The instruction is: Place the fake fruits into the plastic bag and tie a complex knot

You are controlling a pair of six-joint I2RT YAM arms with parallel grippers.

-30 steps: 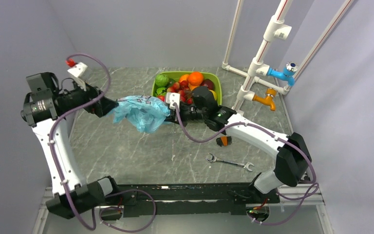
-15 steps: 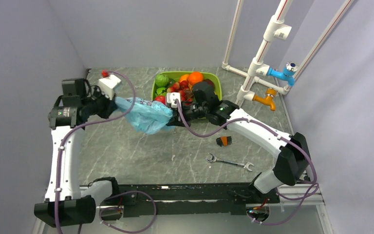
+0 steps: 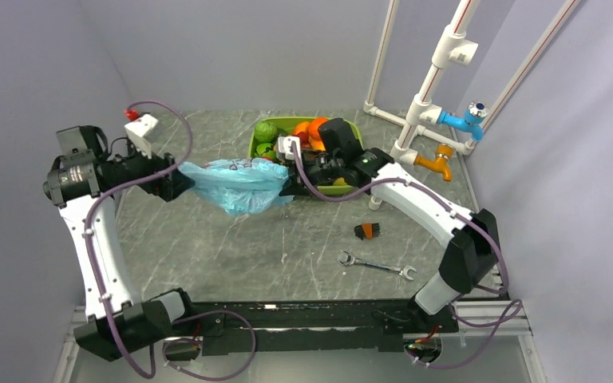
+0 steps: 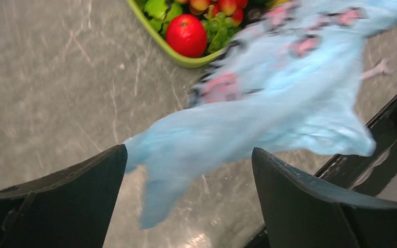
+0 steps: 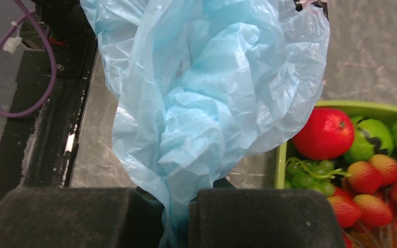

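Plastic bag (image 3: 235, 185), light blue, crinkly and printed with small dark and pink figures, hung stretched between the two arms over the counter (image 3: 207, 239), beside the lime-green tray (image 5: 364, 106). Right fingers (image 5: 269, 217) were closed on its bunched end; left fingers (image 4: 310, 206) stood wide apart around its other tip without pinching it. Fake fruits (image 5: 324, 133) lay in the tray, partly hidden by the right arm. A wrench (image 3: 376, 266) and a small brush (image 3: 367, 230) lay well apart from the bag.

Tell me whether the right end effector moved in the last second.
Yes: the right end effector, gripping the plastic bag, shifted back, overlapping more of the green tray.
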